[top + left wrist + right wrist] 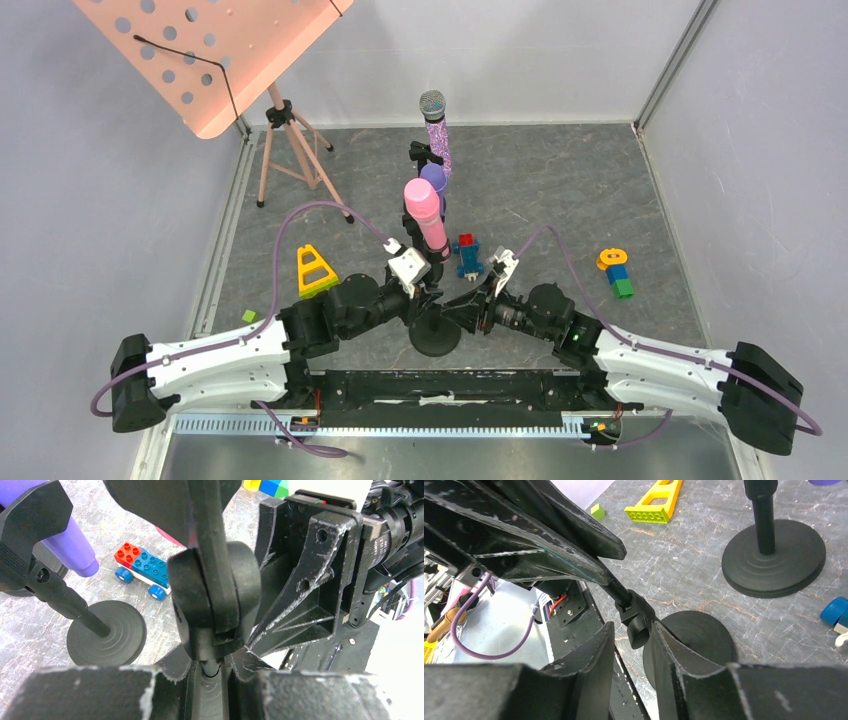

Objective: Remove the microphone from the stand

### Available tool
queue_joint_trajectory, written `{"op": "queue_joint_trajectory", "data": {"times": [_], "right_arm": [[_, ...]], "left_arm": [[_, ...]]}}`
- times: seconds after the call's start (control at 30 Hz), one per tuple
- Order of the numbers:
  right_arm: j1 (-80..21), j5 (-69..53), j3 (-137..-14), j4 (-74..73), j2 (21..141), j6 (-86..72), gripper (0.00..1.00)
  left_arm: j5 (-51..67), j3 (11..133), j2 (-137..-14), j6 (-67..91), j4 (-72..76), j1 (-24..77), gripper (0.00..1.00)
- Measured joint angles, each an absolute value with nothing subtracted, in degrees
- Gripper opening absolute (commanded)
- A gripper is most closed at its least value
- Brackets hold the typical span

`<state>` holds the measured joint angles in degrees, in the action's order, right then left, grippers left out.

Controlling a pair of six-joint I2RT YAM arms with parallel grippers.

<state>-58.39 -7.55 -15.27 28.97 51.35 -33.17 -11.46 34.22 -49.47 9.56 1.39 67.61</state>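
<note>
At six o'clock, by the near edge of the table, the two arms lie low and folded. Each has its black outer bend thrust toward its own side and its white link running inward, so that the wrists meet at the middle over the round foot of the stand. From eight o'clock the left gripper reaches to the stand's pole, its jaws pressed tight on the thin rod just beneath the round black swivel knuckle. From four o'clock the right gripper reaches to the same pole, its jaws narrowly parted on either side of a small black clamp tab; whether they pinch it cannot be told. Above the two wrists the pink microphone sits in the stand, head up and leaning toward twelve o'clock. Near it at three o'clock lies a toy brick car, and at nine o'clock a yellow triangle. Farther toward twelve o'clock a purple microphone and a glittery microphone stand in holders of their own. At eleven o'clock rises a pink music stand.
</note>
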Motion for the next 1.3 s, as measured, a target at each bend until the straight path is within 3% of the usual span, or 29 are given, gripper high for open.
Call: {"op": "queue_joint_trajectory", "data": {"times": [0.07,0.47,0.87,1.3], "right_arm": [[-58.39,-7.53,-15.11,28.97,50.35,-32.14,0.24],[-58.39,-9.04,-15.2,28.62,51.24,-27.94,0.27],[-58.39,-11.86,-15.25,29.47,53.34,-25.1,0.0],[-58.63,-12.25,-18.9,26.0,55.61,-2.59,0.0]], "left_arm": [[-11.46,34.22,-49.25,9.56,1.21,67.61,0.02],[-11.44,34.22,-48.58,9.56,0.49,67.64,0.02],[-11.46,34.22,-48.14,9.56,-0.21,67.64,0.02],[-13.47,34.17,-48.05,9.54,-0.34,67.48,0.02]]}}
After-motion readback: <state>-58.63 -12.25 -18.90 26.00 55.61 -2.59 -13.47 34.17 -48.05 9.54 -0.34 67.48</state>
